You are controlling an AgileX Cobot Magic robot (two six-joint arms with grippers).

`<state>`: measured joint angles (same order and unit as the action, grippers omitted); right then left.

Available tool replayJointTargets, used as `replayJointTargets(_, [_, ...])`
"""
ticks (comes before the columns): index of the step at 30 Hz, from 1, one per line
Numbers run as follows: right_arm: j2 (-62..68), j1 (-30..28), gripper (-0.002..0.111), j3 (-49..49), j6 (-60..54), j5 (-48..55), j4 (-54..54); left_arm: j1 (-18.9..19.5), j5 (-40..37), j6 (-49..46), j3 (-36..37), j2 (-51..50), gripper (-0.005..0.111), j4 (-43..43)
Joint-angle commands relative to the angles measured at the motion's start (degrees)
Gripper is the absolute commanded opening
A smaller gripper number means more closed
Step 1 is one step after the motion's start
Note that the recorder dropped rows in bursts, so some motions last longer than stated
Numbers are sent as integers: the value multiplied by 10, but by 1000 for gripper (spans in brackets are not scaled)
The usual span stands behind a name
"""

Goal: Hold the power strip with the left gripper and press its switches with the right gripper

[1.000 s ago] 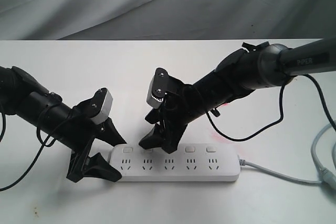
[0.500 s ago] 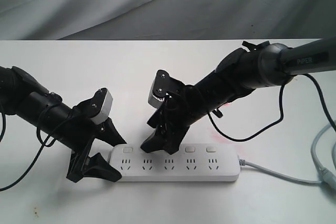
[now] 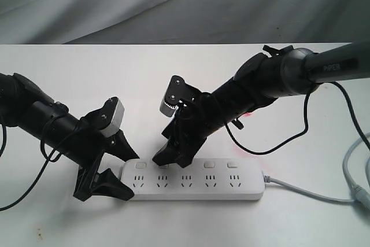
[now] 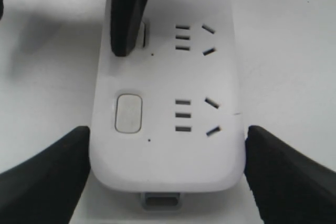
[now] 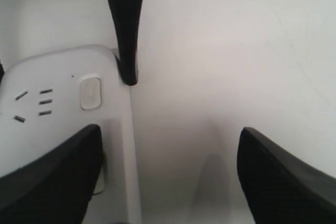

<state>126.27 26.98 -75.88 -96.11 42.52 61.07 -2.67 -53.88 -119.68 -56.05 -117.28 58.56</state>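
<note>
The white power strip (image 3: 196, 184) lies along the table's front, its grey cord (image 3: 306, 191) leaving to the right. My left gripper (image 3: 128, 173) straddles its left end, and the left wrist view shows the black fingers (image 4: 47, 174) pressed against both sides of the power strip (image 4: 168, 150). The first of the switches (image 4: 128, 113) is uncovered. My right gripper (image 3: 171, 157) stands open above the strip, with one finger (image 4: 128, 14) resting on the second switch, which is mostly hidden. In the right wrist view, that gripper (image 5: 168, 182) spans the strip's edge and bare table.
A black cable (image 3: 272, 146) hangs in a loop from the right arm over the table behind the strip. A thick white cable (image 3: 352, 169) lies at the far right edge. Grey cloth hangs behind the white table (image 3: 87, 73).
The right gripper rocked slightly to the right and back, and its fingertip is again over the second switch. The left gripper and the strip have not moved.
</note>
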Motion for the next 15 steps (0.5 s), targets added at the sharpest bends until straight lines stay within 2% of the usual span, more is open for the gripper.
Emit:
replayJointTargets(1, [18, -2, 66, 11, -17, -37, -80, -3, 0, -3, -3, 0, 50, -5])
replayJointTargets(8, [-58, -7, 66, 11, -52, -1, -25, -3, 0, -3, -3, 0, 50, -5])
replayJointTargets(15, [-103, -58, 66, 11, -53, 60, -25, -3, 0, -3, -3, 0, 50, -5])
